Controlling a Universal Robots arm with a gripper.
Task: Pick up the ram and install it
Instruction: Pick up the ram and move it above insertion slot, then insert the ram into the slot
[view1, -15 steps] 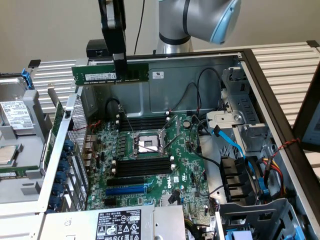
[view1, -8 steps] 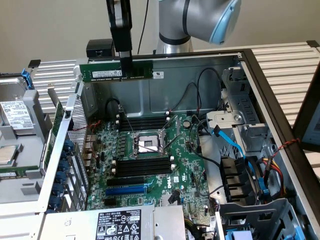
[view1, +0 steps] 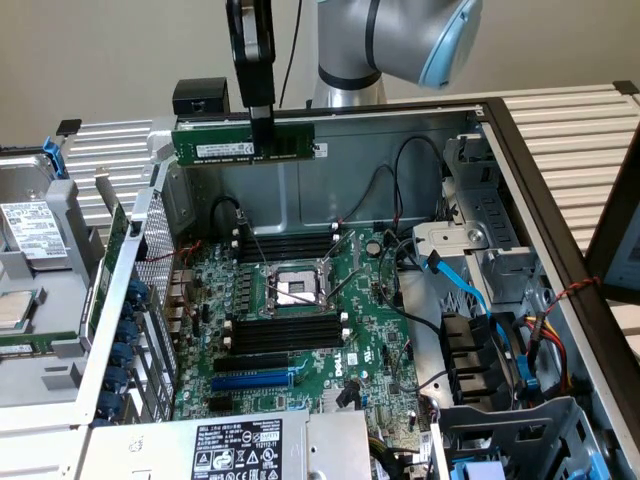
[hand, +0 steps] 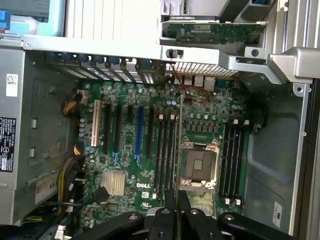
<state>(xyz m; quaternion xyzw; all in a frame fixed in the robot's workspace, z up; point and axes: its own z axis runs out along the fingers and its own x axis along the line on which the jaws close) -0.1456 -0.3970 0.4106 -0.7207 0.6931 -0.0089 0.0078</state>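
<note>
End effector pinching ram, held level above open case, apparently over black slots.

Soft, even room light falls from above into the open computer case, leaving the motherboard clearly lit, with only faint shadows under the case's far side. A pale sheen runs along the robot arm. The gripper reads as a black shape against the beige wall, and the white label on the ram shows bright beside it. Seen from the wrist, colours run cooler: the bare metal frame washes out to near white, the heat sink glints, and the cables sink into dark.
</note>
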